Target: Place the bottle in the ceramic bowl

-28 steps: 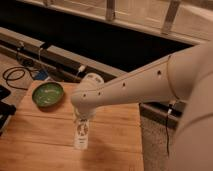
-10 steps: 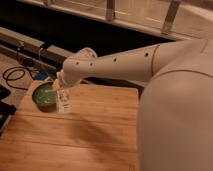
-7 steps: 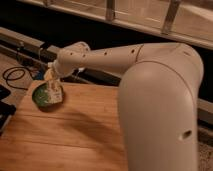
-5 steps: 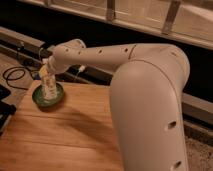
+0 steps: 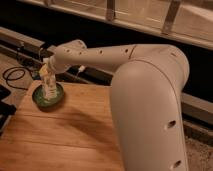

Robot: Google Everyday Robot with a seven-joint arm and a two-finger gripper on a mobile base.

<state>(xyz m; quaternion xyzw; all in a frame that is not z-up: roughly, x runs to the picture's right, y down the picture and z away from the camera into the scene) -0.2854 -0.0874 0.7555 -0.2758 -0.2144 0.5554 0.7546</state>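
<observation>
The gripper (image 5: 47, 69) hangs above the bowl (image 5: 36, 96), pointing down at a slant, and is closed around the upper part of the bottle (image 5: 49, 87). The bottle hangs upright directly below the gripper, with its top hidden in the grip. Its lower end is inside the bowl, near the middle; whether it touches the bowl's floor cannot be told. The arm (image 5: 100, 52) reaches the bowl from the right, passing above and behind it. The bowl sits on the far left corner of the wooden table (image 5: 75, 130). A black cable (image 5: 15, 75) lies coiled left of the bowl, off the table.
</observation>
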